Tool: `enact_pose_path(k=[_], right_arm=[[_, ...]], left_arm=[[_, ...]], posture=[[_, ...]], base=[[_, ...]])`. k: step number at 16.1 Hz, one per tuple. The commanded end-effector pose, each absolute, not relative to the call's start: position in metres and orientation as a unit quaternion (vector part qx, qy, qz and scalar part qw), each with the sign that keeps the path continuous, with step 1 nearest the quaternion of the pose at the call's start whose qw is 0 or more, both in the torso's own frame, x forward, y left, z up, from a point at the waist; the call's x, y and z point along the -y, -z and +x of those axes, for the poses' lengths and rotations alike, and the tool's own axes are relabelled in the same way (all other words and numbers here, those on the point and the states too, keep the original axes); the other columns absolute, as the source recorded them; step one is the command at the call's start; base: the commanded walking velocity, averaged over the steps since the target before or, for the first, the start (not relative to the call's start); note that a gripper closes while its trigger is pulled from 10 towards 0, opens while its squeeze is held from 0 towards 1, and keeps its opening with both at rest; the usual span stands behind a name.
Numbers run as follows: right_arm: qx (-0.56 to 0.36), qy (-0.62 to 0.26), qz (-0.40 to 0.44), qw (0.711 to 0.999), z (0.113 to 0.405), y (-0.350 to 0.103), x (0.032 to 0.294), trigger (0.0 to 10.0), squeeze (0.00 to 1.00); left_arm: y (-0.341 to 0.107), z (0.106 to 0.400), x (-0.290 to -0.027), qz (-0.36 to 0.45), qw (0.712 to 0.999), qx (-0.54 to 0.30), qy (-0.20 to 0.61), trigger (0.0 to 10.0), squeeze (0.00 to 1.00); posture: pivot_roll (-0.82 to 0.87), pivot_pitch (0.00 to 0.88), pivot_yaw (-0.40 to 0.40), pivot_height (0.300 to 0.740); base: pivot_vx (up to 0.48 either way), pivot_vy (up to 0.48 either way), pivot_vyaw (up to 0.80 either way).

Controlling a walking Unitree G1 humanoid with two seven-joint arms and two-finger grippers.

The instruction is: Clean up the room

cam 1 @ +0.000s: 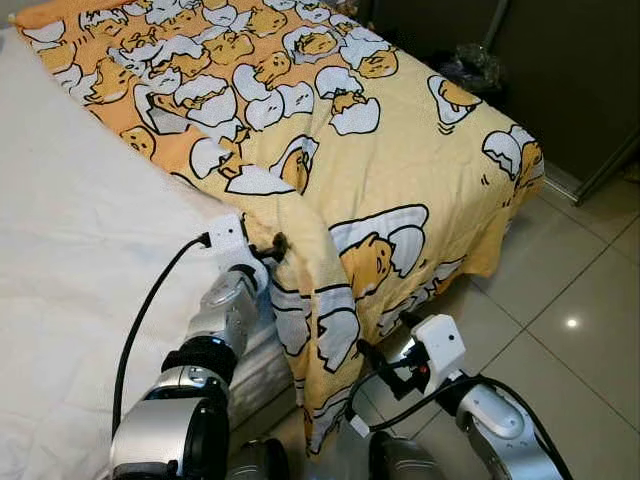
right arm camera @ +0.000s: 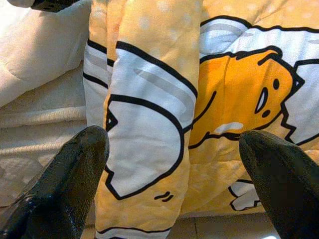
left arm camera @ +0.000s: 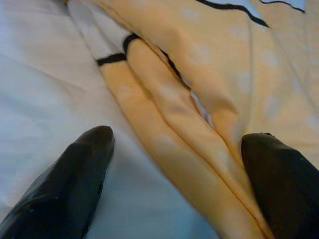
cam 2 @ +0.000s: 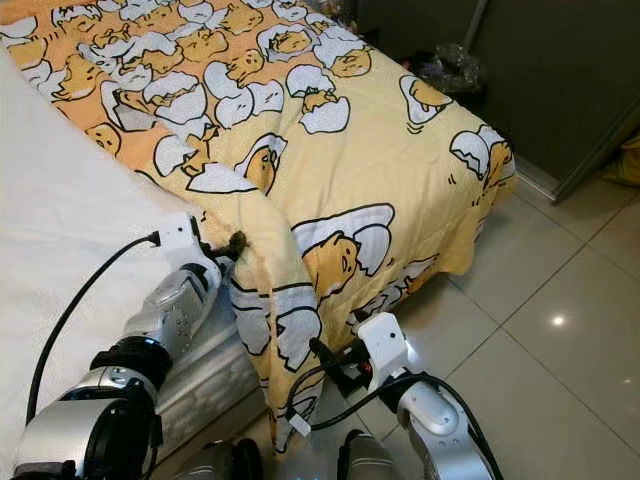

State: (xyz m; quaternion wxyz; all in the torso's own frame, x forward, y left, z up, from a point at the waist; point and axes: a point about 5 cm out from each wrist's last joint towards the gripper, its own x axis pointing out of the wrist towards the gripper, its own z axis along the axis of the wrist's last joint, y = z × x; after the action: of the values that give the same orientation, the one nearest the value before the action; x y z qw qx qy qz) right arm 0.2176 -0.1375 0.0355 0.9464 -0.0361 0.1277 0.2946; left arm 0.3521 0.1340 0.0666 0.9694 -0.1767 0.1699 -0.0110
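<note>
A yellow cartoon-print blanket [cam 1: 330, 150] covers the far half of a bed with a white sheet [cam 1: 70, 260], its corner drooping toward the tiled floor [cam 1: 580, 300]. The step looks like straightening the blanket. The left hand [cam 1: 265, 248], at nine o'clock from the folded edge, is spread wide astride that fold. The right hand [cam 1: 385, 365], at five o'clock, hangs wide open facing the drooping corner. Next, the left likely must close on the fold. The left wrist view alone shows the fold lying between its fingers [left arm camera: 65, 184].

White bed [cam 1: 70, 250] (yellow cartoon blanket [cam 1: 380, 160] draped over)
</note>
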Motion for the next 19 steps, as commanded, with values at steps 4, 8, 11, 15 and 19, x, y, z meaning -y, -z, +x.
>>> enact_pose_path(k=[4,8,11,15,19], right_arm=[[-0.125,-0.297,-0.038,0.946,0.217,-0.038,0.138,10.0,0.00],[-0.125,-0.300,-0.039,0.945,0.218,-0.040,0.136,10.0,0.00],[-0.128,-0.302,-0.038,0.944,0.216,-0.040,0.135,10.0,0.00],[-0.130,-0.299,-0.037,0.945,0.216,-0.040,0.137,10.0,0.00],[-0.131,-0.298,-0.036,0.945,0.215,-0.040,0.137,10.0,0.00]], left_arm=[[-0.074,0.354,-0.110,-0.243,0.952,-0.168,0.080,10.0,0.00],[-0.071,0.348,-0.085,-0.245,0.942,-0.182,0.141,10.0,0.00],[-0.052,0.339,-0.080,-0.286,0.919,-0.241,0.122,10.0,0.00],[-0.069,0.344,-0.064,-0.330,0.909,-0.194,0.161,0.0,0.00],[-0.092,0.351,-0.054,-0.343,0.905,-0.133,0.214,0.0,0.00]], posture=[[-0.24,0.116,0.047,0.731],[-0.24,0.117,0.048,0.731],[-0.25,0.125,0.047,0.731],[-0.26,0.131,0.049,0.731],[-0.25,0.137,0.051,0.731]], base=[[0.000,0.000,0.00],[0.000,0.000,0.00],[0.000,0.000,0.00],[0.000,0.000,0.00],[0.000,0.000,0.00]])
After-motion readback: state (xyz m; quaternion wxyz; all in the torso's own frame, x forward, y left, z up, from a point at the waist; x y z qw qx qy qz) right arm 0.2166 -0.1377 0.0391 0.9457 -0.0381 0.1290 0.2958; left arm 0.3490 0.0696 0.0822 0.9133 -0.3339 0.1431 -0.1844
